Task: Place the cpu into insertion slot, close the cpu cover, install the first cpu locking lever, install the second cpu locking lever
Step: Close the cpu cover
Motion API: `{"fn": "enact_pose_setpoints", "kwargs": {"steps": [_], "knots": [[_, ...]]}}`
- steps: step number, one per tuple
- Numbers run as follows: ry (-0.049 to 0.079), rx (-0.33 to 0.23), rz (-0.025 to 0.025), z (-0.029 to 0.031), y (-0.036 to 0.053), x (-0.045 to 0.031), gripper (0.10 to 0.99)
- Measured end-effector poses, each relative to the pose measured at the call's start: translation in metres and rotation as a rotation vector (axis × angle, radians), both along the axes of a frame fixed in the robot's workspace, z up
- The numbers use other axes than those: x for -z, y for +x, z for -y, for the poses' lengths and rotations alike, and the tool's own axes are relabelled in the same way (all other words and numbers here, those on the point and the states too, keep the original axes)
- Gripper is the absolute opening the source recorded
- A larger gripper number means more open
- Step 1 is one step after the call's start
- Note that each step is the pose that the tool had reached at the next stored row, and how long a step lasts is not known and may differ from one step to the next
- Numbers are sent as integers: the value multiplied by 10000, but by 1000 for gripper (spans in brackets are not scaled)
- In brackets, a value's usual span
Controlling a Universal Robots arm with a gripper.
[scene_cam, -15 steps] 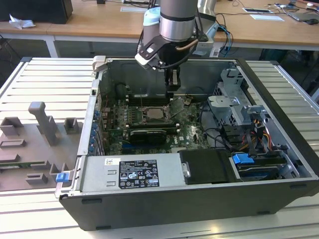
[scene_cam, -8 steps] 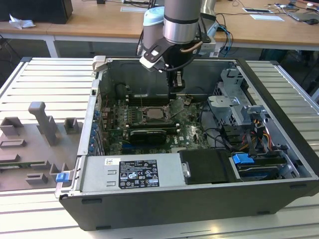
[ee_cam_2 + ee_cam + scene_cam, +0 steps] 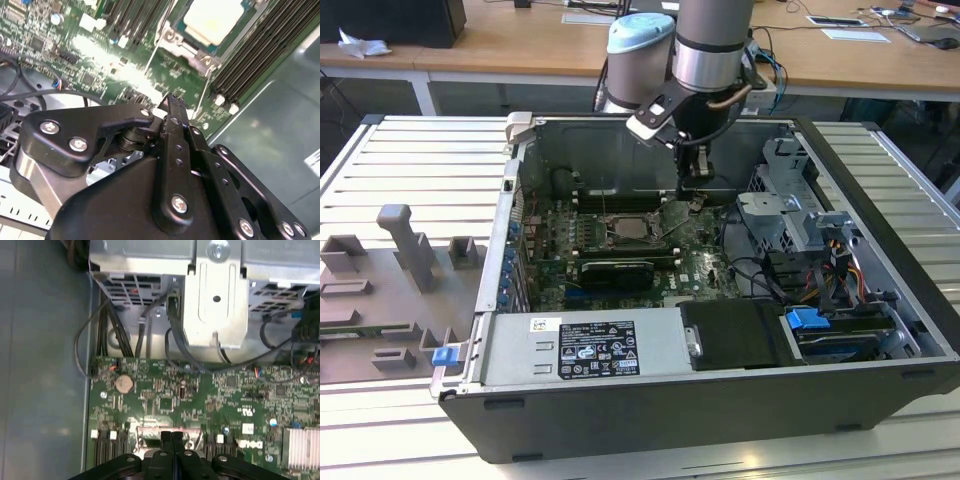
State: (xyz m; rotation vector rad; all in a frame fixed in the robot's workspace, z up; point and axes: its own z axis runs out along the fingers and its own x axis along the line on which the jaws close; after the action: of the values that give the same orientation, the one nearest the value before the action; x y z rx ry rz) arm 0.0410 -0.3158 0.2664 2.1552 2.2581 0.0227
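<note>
While the chip [image 3: 214, 19] sits in its socket [image 3: 628, 230] under the metal cover [image 3: 175, 41], my end effector [image 3: 175, 102] hangs just beside it with fingers pressed together and empty, so I judge the locking lever [image 3: 159, 45] wants a slow, level push, not a jab.

We seem to be in a robotics lab: opened computer case [image 3: 700, 420] on slatted metal bench [image 3: 380, 160], cluttered desks [image 3: 520, 45] at twelve o'clock.
</note>
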Motion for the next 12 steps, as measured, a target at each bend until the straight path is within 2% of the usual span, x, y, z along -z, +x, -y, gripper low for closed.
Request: {"fn": "enact_pose_setpoints", "kwargs": {"steps": [6, 12], "knots": [[0, -1, -1, -6, 135, 39, 106], [0, -1, -6, -9, 217, 84, 106]]}}
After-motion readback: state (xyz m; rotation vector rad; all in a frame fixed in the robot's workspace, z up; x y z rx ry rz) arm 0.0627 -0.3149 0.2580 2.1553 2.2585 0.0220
